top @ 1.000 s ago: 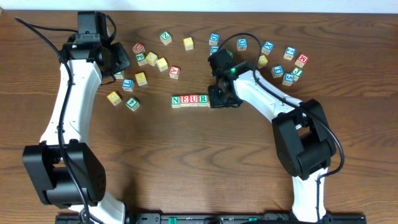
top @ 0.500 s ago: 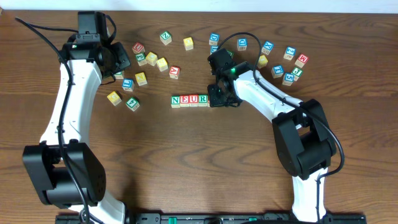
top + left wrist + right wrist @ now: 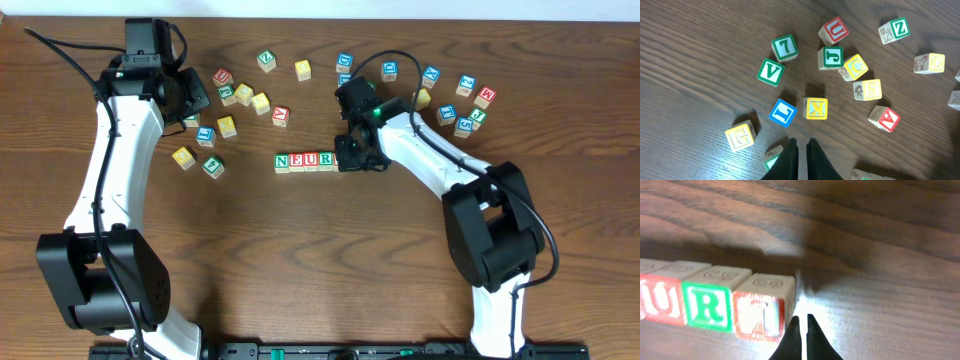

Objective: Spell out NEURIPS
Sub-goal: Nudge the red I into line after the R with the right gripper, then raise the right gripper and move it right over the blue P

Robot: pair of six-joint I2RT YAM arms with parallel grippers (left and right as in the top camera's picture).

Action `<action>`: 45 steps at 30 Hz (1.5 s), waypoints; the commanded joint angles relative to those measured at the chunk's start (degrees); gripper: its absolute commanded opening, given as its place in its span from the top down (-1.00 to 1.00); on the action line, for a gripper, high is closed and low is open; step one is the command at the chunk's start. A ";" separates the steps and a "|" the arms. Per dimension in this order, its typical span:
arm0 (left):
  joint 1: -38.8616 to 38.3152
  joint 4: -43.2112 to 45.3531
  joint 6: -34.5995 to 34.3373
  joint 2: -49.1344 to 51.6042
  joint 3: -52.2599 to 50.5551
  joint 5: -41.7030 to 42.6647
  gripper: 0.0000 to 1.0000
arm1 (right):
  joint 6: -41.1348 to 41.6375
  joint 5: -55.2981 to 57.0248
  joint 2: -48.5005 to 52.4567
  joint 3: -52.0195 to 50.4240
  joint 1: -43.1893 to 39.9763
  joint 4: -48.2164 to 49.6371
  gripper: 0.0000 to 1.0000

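Overhead: the right arm [image 3: 420,150] bends in toward mid-table, wrist down at the right end of the N-E-U-R row [image 3: 305,161]. The left arm [image 3: 120,140] reaches the far-left loose cubes [image 3: 245,95]. Bare table [image 3: 300,260] lies in front of the row.

Left wrist: left jaws pressed together, empty, near a yellow K cube [image 3: 815,108].

Right wrist: right jaws pressed together just beside the red I cube [image 3: 762,312] ending the row, a cube hidden overhead. Open wood lies to its right.

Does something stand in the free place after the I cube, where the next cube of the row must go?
Only the right gripper itself: its shut fingertips stand close beside the I cube, at the end of the row. Beyond them the table shows bare wood and no other cube.
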 commanded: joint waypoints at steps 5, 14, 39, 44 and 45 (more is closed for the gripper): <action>0.13 -0.13 0.11 0.42 -0.46 -0.94 0.83 | 0.55 0.02 -3.17 0.31 -0.59 -1.68 0.98; 0.13 -0.13 0.11 0.42 -0.46 -0.94 0.83 | -0.85 -0.02 -8.09 1.42 -3.67 -1.97 0.93; -1.73 -0.57 0.11 0.50 -0.46 -0.92 0.84 | -1.16 -0.02 -12.92 1.64 -8.92 -3.98 0.88; -1.73 -0.57 0.09 0.50 -0.46 -0.94 0.83 | -1.16 -0.02 -12.92 1.66 -10.01 -4.26 0.88; -1.73 -0.57 0.09 0.50 -0.46 -0.92 0.83 | -1.16 -0.02 -12.92 1.66 -10.21 -4.26 0.88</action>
